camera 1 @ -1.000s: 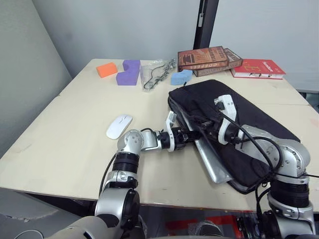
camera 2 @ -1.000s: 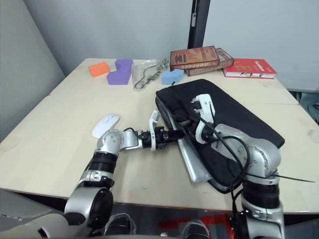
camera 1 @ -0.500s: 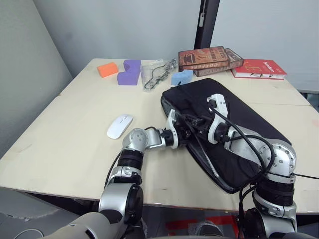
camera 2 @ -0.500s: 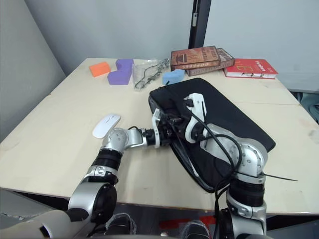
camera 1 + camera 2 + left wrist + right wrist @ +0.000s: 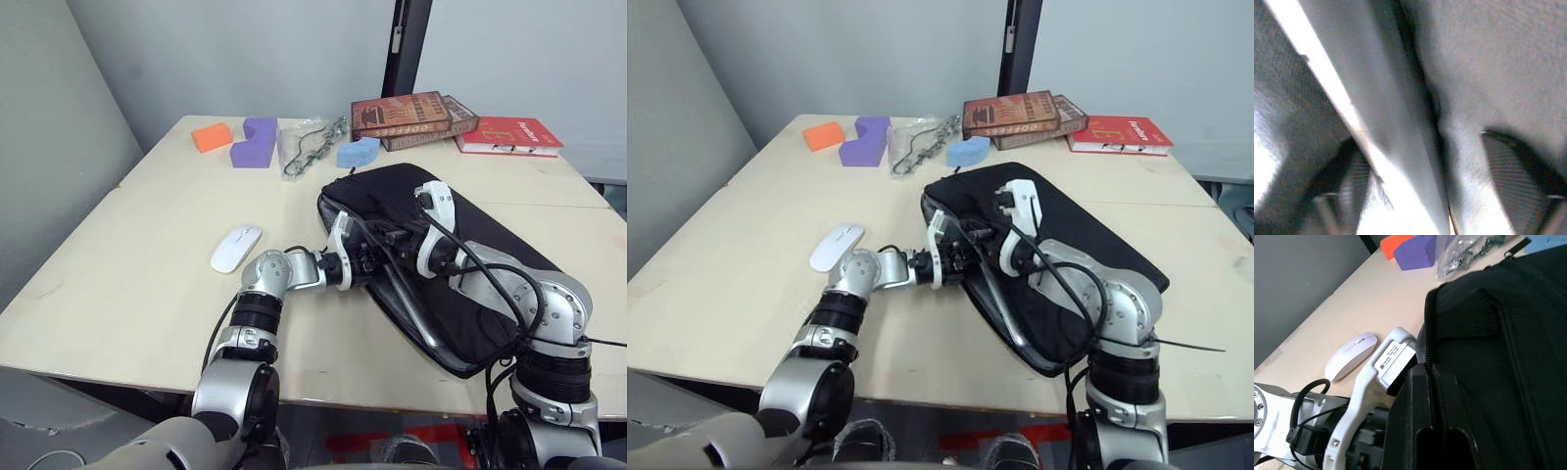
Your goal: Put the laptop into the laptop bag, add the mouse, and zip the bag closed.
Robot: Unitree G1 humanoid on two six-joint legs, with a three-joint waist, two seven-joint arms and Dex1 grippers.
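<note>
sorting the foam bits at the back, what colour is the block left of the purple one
Orange. The foam block beside the purple block shows best in the left eye view.

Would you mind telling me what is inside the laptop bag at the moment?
The laptop sits inside the laptop bag. A thin silver edge shows along the open side nearest the robot; black fabric covers the rest. The mouse lies outside on the table.

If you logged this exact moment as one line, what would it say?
laptop: mostly inside laptop bag, edge showing | left gripper: at bag opening, open | right gripper: on bag | mouse: on table, not packed | bag: unzipped
</note>
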